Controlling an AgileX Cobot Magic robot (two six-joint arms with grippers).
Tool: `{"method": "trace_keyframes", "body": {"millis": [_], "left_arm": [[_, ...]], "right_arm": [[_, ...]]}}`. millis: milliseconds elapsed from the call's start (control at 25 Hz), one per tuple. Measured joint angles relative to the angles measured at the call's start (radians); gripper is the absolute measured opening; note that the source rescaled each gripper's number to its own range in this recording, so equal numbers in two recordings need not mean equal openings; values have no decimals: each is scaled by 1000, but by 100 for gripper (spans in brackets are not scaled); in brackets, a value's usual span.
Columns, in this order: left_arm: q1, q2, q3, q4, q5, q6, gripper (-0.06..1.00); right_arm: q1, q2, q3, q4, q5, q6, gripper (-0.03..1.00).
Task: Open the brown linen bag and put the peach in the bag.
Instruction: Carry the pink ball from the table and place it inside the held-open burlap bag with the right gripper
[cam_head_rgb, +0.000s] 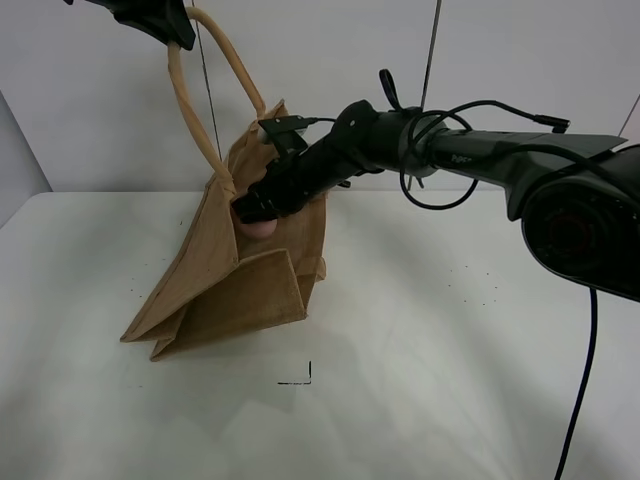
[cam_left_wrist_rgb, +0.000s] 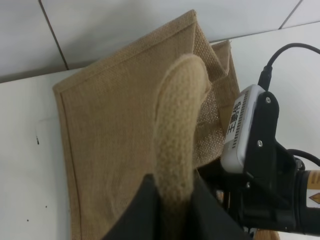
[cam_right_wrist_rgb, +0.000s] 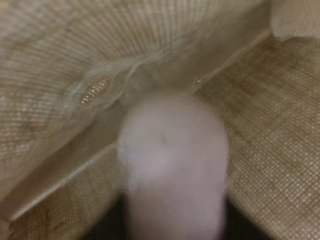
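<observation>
The brown linen bag (cam_head_rgb: 230, 285) stands tilted on the white table, its mouth held up and open. My left gripper (cam_head_rgb: 168, 22) is shut on one rolled loop handle (cam_left_wrist_rgb: 179, 130) and holds it high at the top left. My right gripper (cam_head_rgb: 257, 213) reaches into the bag's mouth and is shut on the pink peach (cam_head_rgb: 260, 228). In the right wrist view the peach (cam_right_wrist_rgb: 172, 165) fills the middle, blurred, with the bag's woven inner walls (cam_right_wrist_rgb: 270, 125) all around it. The right gripper's fingers show at the bottom edge there.
The white table (cam_head_rgb: 450, 380) spreads to the front and right of the bag. A small black corner mark (cam_head_rgb: 300, 377) lies on it in front of the bag. A pale wall stands behind. The right arm's cables (cam_head_rgb: 440, 150) loop above the table.
</observation>
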Motion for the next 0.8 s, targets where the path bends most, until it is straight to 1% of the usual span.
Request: {"method": "trace_keyframes", "body": {"millis": [40,80,160,200,320,480,560,600,680,800], "left_arm": [[0,0,0,0,0,0,0],[0,0,0,0,0,0,0],[0,0,0,0,0,0,0],[0,0,0,0,0,0,0],[0,0,0,-2,0,0,0],[0,-1,0,-2,0,0,0],[0,-1,0,-2,0,0,0],[0,-1,0,-2,0,0,0],[0,-1,0,-2,0,0,0],[0,-1,0,-2,0,0,0]], "right_arm": [[0,1,0,-7,4,-1,70],[0,1,0,-18,7,-1,83],[0,1,-5,-47,20,10,93],[0,1,-13,-67,37,28,96],[0,1,-63,-178,128,135,99],[0,1,-187,-355,309,331,100],[0,1,-242,-458,410,402,100],[0,1,-265,-506,445,431,100],[-3,1,-286,-567,496,486,100],[-25,1,-288,-604,526,556,100]]}}
